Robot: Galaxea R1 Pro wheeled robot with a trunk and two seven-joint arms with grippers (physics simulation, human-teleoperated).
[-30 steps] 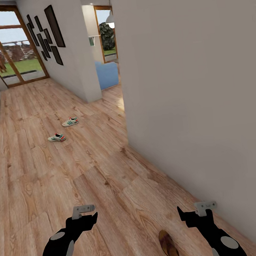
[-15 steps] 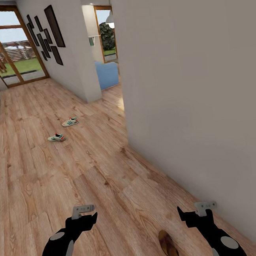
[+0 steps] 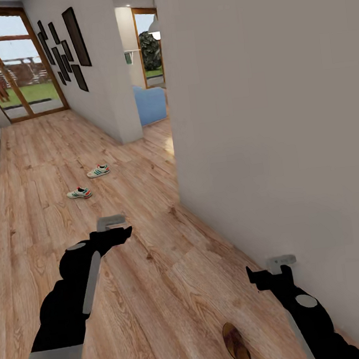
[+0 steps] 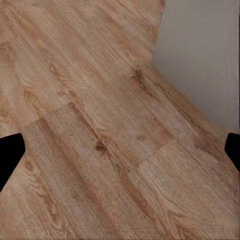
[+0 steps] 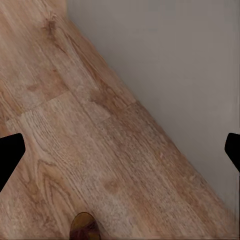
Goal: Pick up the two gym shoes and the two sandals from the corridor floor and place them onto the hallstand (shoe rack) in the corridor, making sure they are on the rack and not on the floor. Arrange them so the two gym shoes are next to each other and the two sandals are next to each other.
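sandal point(image 3: 238, 347) near, left of right pincer point(image 3: 268, 276), long axis near-far | right arm nearer | both pincers wide, empty

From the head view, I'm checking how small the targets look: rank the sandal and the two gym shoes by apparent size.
1. sandal, though cropped and nearest.
2-3. nearer gym shoe and farther gym shoe: alike.

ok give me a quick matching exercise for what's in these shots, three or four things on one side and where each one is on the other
Things:
1. gym shoes
2. sandal
3. picture frames
4. blue chair

Places:
A. hanging on the far wall
B. on the floor close to the robot, by the right arm
C. through the doorway past the wall corner
D. on the floor mid-corridor, apart from each other

Pairs: 1-D, 2-B, 3-A, 4-C
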